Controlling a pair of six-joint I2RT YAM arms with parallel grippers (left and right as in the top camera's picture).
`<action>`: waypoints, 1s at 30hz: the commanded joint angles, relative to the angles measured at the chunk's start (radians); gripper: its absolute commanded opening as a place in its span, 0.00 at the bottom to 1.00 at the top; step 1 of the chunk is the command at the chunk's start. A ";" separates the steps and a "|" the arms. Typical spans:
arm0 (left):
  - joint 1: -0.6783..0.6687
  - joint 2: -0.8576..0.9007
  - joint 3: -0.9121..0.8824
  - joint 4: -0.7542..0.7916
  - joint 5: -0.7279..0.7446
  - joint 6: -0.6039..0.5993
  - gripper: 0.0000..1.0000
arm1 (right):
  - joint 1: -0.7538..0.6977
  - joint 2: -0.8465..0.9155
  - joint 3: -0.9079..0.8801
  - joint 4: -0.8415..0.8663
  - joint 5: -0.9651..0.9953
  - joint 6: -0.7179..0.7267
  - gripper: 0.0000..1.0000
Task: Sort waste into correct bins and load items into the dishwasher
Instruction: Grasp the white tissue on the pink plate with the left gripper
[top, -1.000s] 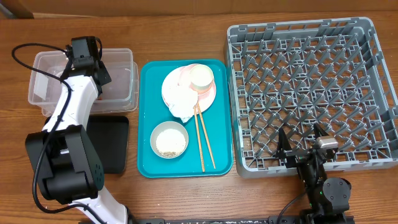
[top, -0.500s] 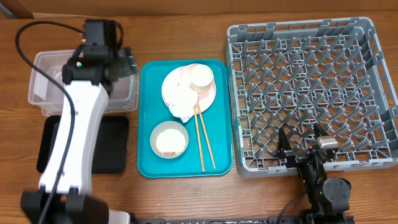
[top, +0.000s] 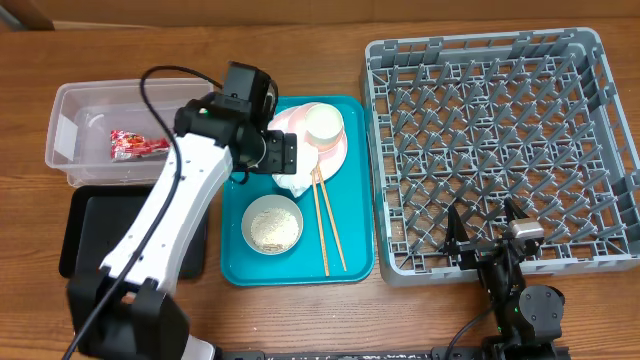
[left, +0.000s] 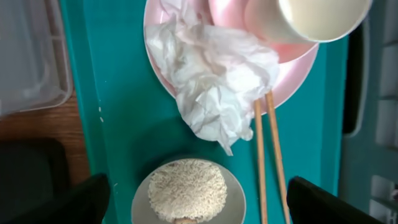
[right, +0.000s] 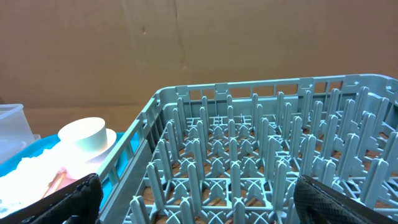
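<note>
Tissue (left: 214, 87) crumpled white | plates (left: 290, 78) round pink | rack (top: 500, 130) grey pegged

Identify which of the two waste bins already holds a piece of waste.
The clear plastic tub: a red-and-white snack wrapper lies inside it. The black tray next to it shows no waste in its visible part.

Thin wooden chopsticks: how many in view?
2. Both thin wooden chopsticks lie side by side on the teal tray, upper ends on the pale pink plate beside the crumpled white tissue, right of the small whitish bowl. None look hidden.
</note>
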 joint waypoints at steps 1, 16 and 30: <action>-0.004 0.089 -0.022 0.022 0.019 -0.010 0.92 | 0.005 -0.008 -0.010 0.006 0.007 0.009 1.00; -0.034 0.407 -0.022 0.272 0.016 0.029 0.75 | 0.005 -0.008 -0.010 0.006 0.007 0.009 1.00; -0.033 0.235 -0.019 0.263 0.006 0.055 0.07 | 0.005 -0.008 -0.010 0.006 0.007 0.009 1.00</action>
